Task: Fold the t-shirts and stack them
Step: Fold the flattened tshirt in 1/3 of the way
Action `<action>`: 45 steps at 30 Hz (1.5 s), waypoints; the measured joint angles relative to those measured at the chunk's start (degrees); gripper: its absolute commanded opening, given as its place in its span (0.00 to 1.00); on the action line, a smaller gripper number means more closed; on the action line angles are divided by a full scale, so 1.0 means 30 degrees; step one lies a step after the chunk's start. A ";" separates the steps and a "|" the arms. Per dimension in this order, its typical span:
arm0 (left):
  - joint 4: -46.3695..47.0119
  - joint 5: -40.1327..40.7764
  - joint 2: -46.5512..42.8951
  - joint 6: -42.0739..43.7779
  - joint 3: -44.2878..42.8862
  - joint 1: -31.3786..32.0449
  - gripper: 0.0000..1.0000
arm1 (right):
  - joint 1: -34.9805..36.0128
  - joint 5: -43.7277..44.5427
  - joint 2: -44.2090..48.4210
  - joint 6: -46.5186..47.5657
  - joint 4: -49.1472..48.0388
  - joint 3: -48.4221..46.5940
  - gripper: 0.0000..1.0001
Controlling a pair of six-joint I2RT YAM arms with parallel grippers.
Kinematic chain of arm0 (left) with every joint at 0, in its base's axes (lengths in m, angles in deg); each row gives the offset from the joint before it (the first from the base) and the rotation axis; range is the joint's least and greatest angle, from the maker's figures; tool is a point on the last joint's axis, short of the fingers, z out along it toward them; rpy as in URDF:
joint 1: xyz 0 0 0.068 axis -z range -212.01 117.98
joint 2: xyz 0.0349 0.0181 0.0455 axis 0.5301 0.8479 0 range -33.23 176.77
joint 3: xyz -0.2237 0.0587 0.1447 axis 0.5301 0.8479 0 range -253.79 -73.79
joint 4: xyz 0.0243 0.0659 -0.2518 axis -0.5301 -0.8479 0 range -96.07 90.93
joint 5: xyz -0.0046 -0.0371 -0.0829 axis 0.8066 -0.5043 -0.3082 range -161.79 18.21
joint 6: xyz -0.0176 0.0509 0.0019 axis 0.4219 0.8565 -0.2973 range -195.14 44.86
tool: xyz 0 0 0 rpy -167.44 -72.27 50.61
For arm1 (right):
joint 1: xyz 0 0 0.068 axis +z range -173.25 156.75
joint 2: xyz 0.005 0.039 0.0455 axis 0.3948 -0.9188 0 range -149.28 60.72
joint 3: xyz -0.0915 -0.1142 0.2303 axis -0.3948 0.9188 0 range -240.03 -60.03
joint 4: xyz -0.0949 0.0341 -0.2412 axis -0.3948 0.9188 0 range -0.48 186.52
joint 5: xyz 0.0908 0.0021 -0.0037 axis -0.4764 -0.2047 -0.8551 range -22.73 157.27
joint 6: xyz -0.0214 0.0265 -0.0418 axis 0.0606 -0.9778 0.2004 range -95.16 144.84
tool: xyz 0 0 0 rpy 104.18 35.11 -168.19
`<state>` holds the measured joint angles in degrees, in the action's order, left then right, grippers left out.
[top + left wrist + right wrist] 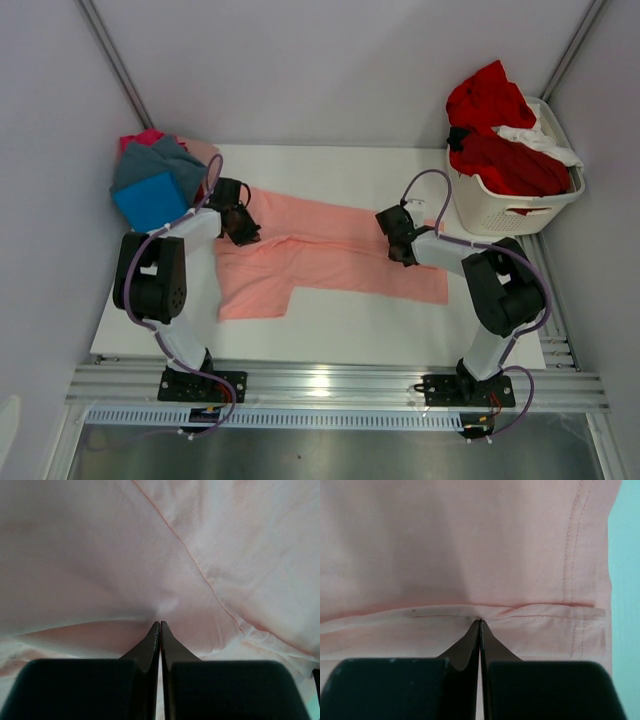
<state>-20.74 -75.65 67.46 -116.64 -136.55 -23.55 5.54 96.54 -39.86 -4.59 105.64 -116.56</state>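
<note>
A salmon-pink t-shirt (330, 255) lies spread across the white table, partly folded, with one sleeve toward the near left. My left gripper (243, 232) sits at the shirt's far left edge. In the left wrist view its fingertips (160, 622) are pressed together on a small pucker of the pink cloth (125, 555). My right gripper (402, 250) is on the shirt's right part. In the right wrist view it (480, 620) is shut on a gathered fold of the hemmed edge (470, 545).
A stack of folded shirts sits at the far left: bright blue (150, 200) in front, grey (150, 165), magenta (140, 138) and pale pink (205, 150). A white slatted basket (510, 205) at the far right holds red shirts (495, 120) and a white one (540, 140).
</note>
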 measured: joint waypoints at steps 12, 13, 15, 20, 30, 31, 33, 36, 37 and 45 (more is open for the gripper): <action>0.0226 -0.0197 -0.1093 0.0000 0.0991 0.0007 0.01 | -0.0087 0.1239 -0.0029 0.0510 0.0335 -0.1137 0.23; 0.0219 -0.0233 -0.1166 0.0000 0.1071 0.0007 0.00 | -0.0087 0.1559 -0.0022 0.0612 0.0437 -0.1275 0.30; 0.0240 -0.0291 -0.1239 0.0000 0.1180 0.0015 0.01 | -0.0138 0.2149 0.0051 0.0699 0.0554 -0.1304 0.44; 0.0350 -0.0328 -0.1355 -0.0007 0.1399 0.0015 0.01 | -0.0430 0.3177 0.0758 0.0699 0.1180 -0.0758 0.62; 0.0481 -0.0780 -0.1457 -0.0022 0.1923 0.0015 0.01 | -0.1122 0.3096 0.2266 -0.0131 0.2127 0.0430 0.65; 0.0481 -0.0794 -0.1457 -0.0022 0.1938 0.0015 0.01 | -0.1122 0.3082 0.2412 -0.0189 0.2186 0.0568 0.65; 0.0481 -0.0801 -0.1457 -0.0022 0.1938 0.0015 0.01 | -0.1122 0.3060 0.2470 -0.0321 0.2273 0.0678 0.65; 0.0481 -0.0801 -0.1457 -0.0022 0.1938 0.0015 0.01 | -0.1122 0.2922 0.2470 -0.0503 0.2295 0.0860 0.64; 0.0481 -0.0801 -0.1457 -0.0022 0.1938 0.0015 0.01 | -0.1122 0.2885 0.2470 -0.0546 0.2295 0.0925 0.64; 0.0474 -0.0816 -0.1574 -0.0022 0.2018 0.0015 0.01 | -0.1137 0.2586 0.2470 -0.0816 0.2637 0.1093 0.61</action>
<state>-19.32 -78.10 62.74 -116.71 -130.50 -23.50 2.13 104.30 -32.45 -7.04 113.55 -113.28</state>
